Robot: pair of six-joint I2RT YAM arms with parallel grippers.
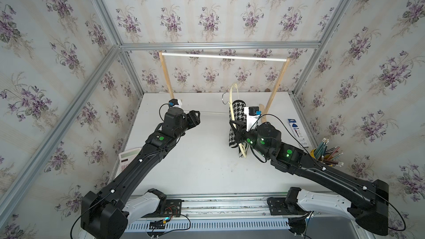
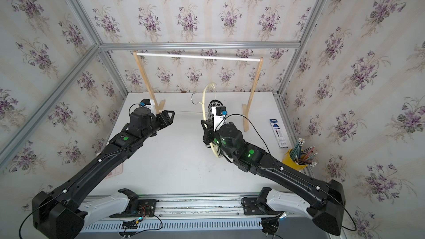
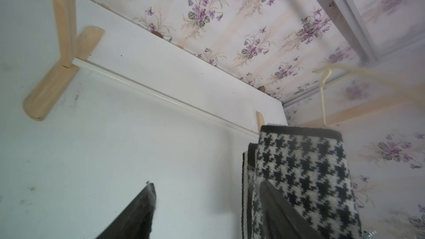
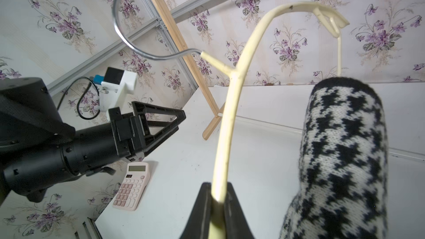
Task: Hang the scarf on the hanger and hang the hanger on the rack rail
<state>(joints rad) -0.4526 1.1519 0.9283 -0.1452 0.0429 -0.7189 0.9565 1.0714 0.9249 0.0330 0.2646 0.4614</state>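
Observation:
The cream hanger (image 1: 230,97) (image 2: 203,102) is held up above the table, its silver hook pointing left. My right gripper (image 1: 231,124) (image 2: 204,125) (image 4: 217,187) is shut on the hanger's (image 4: 232,111) curved arm. The houndstooth scarf (image 1: 238,111) (image 2: 212,106) (image 4: 340,145) hangs folded over the hanger's slim lower bar, both ends reaching down to the table. My left gripper (image 1: 195,117) (image 2: 171,114) (image 3: 207,183) is open, left of the scarf (image 3: 299,162) and apart from it, with nothing between its fingers. The left wrist view is blurred.
A tall wooden rack with a white top rod (image 1: 224,56) stands at the back; its low rod (image 3: 161,95) runs along the table. A pink calculator (image 4: 133,187) lies front left. A blue box (image 1: 297,132) and a yellow pencil cup (image 1: 322,155) sit at the right.

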